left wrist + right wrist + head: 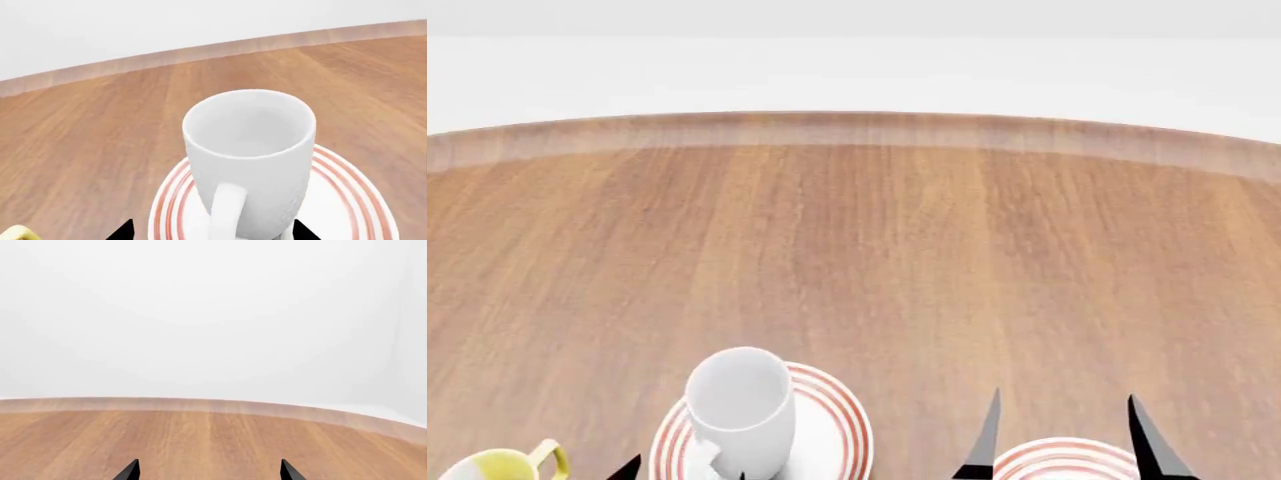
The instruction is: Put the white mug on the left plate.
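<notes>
The white mug (pixel 250 155) stands upright on the left plate (pixel 347 200), its loop handle facing the left wrist camera. From the head camera, the white mug (pixel 742 405) sits on the near-left part of that red-ringed plate (pixel 834 420). My left gripper (pixel 213 231) is open, one black fingertip on each side of the mug's base and neither pressing on it. My right gripper (pixel 1061 440) is open and empty, hovering over the right plate (pixel 1068 462). In the right wrist view the right gripper (pixel 208 471) has only bare wood beyond it.
A white mug with yellow inside and a yellow handle (pixel 501 465) stands at the near left, close to my left gripper; a sliver of it (pixel 17 234) shows in the left wrist view. The round wooden table (pixel 868 250) stretches away to its far edge.
</notes>
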You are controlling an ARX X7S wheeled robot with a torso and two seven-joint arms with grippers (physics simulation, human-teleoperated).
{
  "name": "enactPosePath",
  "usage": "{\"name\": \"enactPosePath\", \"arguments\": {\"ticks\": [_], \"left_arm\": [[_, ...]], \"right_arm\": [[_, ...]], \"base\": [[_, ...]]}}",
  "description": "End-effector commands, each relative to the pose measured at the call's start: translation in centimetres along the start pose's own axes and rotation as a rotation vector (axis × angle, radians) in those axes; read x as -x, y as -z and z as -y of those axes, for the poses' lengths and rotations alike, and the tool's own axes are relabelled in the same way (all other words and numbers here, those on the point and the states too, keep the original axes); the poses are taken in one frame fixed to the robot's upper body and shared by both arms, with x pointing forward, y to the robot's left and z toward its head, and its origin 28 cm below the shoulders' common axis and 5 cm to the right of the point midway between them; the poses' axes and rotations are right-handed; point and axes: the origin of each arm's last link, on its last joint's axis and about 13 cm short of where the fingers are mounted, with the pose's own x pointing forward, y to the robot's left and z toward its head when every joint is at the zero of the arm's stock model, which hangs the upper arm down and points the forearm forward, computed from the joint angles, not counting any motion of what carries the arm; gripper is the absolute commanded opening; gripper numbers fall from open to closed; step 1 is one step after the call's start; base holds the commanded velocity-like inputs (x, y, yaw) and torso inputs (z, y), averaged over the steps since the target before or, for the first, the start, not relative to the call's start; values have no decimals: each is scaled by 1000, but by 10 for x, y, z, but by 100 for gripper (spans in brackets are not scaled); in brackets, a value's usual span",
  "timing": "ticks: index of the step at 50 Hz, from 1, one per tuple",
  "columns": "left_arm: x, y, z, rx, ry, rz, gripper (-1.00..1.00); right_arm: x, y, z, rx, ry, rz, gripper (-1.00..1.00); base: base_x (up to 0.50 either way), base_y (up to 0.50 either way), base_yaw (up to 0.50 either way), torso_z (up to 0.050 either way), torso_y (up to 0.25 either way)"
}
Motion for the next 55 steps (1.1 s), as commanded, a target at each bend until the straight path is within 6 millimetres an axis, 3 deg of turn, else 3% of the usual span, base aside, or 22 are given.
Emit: {"name": "enactPosePath", "arguments": {"ticks": [1,22,33,46,55], "left_arm": [[3,-6,0,3,-2,15,100],[37,-51,-1,34,30,160,100],[72,-80,-7,55,18,298,100],[108,-94,-7,69,45,385,100],[122,-91,-6,67,57,401,100]], "right_arm": [[0,0,0,0,2,0,100],[0,1,-1,-4,2,-1,100],[10,0,-5,-3,-12,24,100],[27,-11,-11,-2,-31,76,100],[44,-18,-17,-4,-59,120,100]], "base": [[0,0,0,0,0],[0,0,0,0,0],[0,0,0,0,0],[0,0,0,0,0],[0,0,0,0,0]]}}
